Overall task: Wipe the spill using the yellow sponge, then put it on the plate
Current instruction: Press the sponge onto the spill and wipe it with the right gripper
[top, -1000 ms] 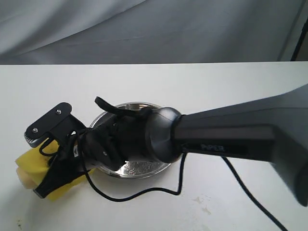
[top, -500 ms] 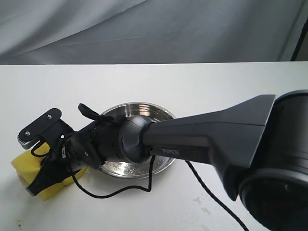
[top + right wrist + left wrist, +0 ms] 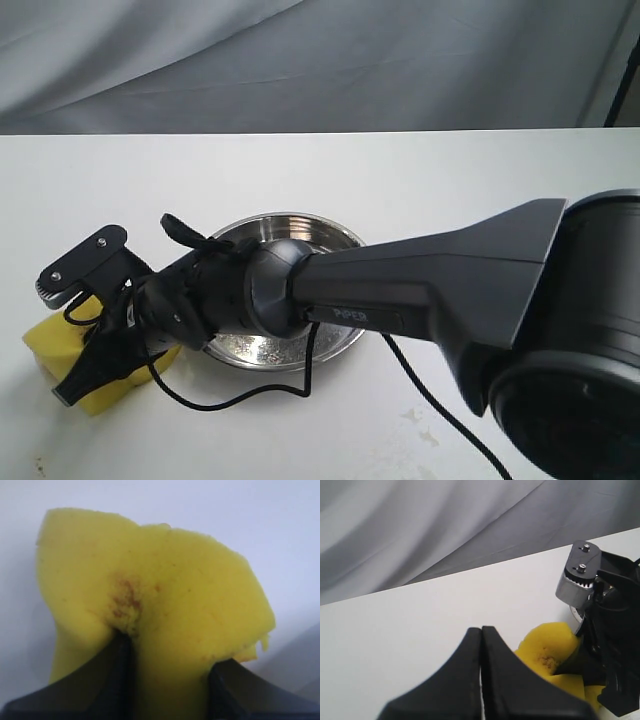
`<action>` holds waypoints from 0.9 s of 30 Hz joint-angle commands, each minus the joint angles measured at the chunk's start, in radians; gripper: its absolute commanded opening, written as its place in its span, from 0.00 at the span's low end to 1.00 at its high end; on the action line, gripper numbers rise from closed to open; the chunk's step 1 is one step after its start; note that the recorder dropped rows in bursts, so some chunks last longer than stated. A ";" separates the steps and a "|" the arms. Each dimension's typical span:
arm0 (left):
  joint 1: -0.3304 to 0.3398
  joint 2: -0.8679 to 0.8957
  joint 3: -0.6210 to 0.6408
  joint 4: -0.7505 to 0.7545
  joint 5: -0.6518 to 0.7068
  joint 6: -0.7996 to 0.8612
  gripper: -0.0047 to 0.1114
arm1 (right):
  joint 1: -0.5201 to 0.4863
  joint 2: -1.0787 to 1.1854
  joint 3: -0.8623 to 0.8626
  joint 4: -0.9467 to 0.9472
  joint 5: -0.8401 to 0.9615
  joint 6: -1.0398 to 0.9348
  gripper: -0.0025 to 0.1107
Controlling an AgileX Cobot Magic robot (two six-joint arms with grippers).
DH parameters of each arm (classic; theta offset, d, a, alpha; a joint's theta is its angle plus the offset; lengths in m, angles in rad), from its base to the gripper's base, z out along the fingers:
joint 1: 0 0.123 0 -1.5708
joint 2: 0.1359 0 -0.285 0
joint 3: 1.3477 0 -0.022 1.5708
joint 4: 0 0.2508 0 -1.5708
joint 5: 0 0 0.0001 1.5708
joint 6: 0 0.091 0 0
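My right arm reaches across to the left of the exterior view. The right gripper (image 3: 92,362) is shut on the yellow sponge (image 3: 48,342), which rests low on the white table. In the right wrist view the sponge (image 3: 165,590) bulges between the two black fingers (image 3: 107,680), with a brownish stain at the pinch. The steel plate (image 3: 335,238) lies just right of the sponge, half hidden under the arm. My left gripper (image 3: 481,629) is shut on nothing, held well above the table. No spill shows.
A black cable (image 3: 250,402) loops over the white table (image 3: 450,180) in front of the plate. Faint marks (image 3: 425,425) dot the table near its front edge. A grey cloth (image 3: 300,60) hangs behind the table's far edge.
The right arm swung left and lower with the sponge in its grip, uncovering more of the plate. It has hardly moved in the last half second.
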 commanded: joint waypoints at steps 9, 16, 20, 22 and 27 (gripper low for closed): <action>0.001 -0.005 -0.003 0.001 -0.007 -0.005 0.04 | -0.005 -0.054 0.003 -0.017 -0.033 -0.012 0.02; 0.001 -0.005 -0.003 0.001 -0.007 -0.005 0.04 | -0.005 -0.077 0.003 -0.063 -0.081 -0.012 0.02; 0.001 -0.005 -0.003 0.001 -0.007 -0.005 0.04 | -0.005 -0.058 0.003 -0.071 -0.110 -0.012 0.02; 0.001 -0.005 -0.003 0.001 -0.007 -0.005 0.04 | -0.005 -0.050 0.003 -0.071 -0.137 -0.012 0.02; 0.001 -0.005 -0.003 0.001 -0.007 -0.005 0.04 | -0.005 -0.015 0.003 -0.054 -0.195 -0.008 0.02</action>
